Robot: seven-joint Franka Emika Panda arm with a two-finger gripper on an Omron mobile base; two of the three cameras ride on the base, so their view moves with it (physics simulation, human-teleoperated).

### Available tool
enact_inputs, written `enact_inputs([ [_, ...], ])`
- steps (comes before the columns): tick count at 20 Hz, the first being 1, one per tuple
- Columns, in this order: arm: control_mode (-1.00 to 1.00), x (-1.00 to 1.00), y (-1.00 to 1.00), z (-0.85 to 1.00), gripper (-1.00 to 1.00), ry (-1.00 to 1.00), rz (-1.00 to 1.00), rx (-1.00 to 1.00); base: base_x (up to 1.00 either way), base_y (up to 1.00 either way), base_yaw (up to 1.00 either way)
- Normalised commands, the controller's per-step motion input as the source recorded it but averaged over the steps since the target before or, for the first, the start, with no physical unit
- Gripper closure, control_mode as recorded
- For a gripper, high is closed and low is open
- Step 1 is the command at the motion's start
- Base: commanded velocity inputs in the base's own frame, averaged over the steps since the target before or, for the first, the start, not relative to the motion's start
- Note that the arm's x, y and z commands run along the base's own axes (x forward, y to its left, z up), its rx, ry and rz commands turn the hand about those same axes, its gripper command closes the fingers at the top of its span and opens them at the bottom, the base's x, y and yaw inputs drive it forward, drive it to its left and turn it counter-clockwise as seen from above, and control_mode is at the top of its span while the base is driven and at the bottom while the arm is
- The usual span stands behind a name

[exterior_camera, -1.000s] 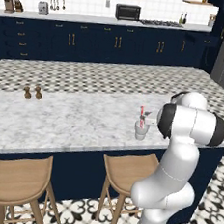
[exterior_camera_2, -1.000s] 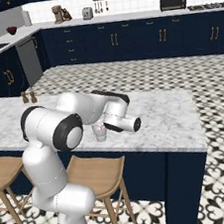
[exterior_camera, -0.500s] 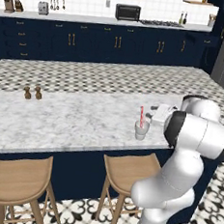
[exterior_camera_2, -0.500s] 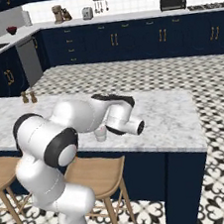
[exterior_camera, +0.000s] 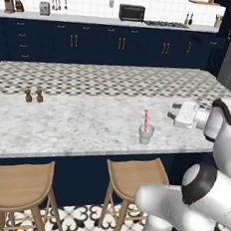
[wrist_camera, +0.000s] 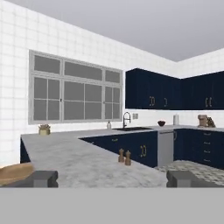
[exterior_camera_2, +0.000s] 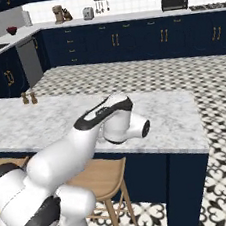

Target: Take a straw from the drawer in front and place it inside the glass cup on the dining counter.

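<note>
Two small brown shakers (exterior_camera: 33, 95) at far left of dining counter (exterior_camera: 76, 124), well apart from rest. Glass cup (exterior_camera: 145, 134) near counter's front edge, right of middle. Red-white straw (exterior_camera: 146, 120) stands inside cup, top leaning slightly. Gripper (exterior_camera: 171, 110) just right of cup, level, pointing left, apart from it; jaws spread wide, nothing between fingertips (wrist_camera: 42, 178).

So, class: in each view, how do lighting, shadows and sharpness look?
Left base view: flat even light, soft blur, faint shadow under the glass cup holding the straw. Right base view: the same flat, soft light. Hand view: sharper and evenly lit, window grey.
</note>
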Motion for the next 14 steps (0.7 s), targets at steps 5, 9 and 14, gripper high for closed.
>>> enact_inputs([
  [5, -1.0, -0.89, 0.0, 0.36, -1.0, 0.19, -0.12, -0.13, 0.0, 0.0, 0.0],
  [9, -1.0, -0.71, 0.0, 0.14, -1.0, 0.27, -0.12, -0.18, 0.0, 0.0, 0.0],
  [14, -1.0, -0.48, 0.09, 0.04, -1.0, 0.31, -0.1, -0.2, 0.0, 0.0, 0.0],
])
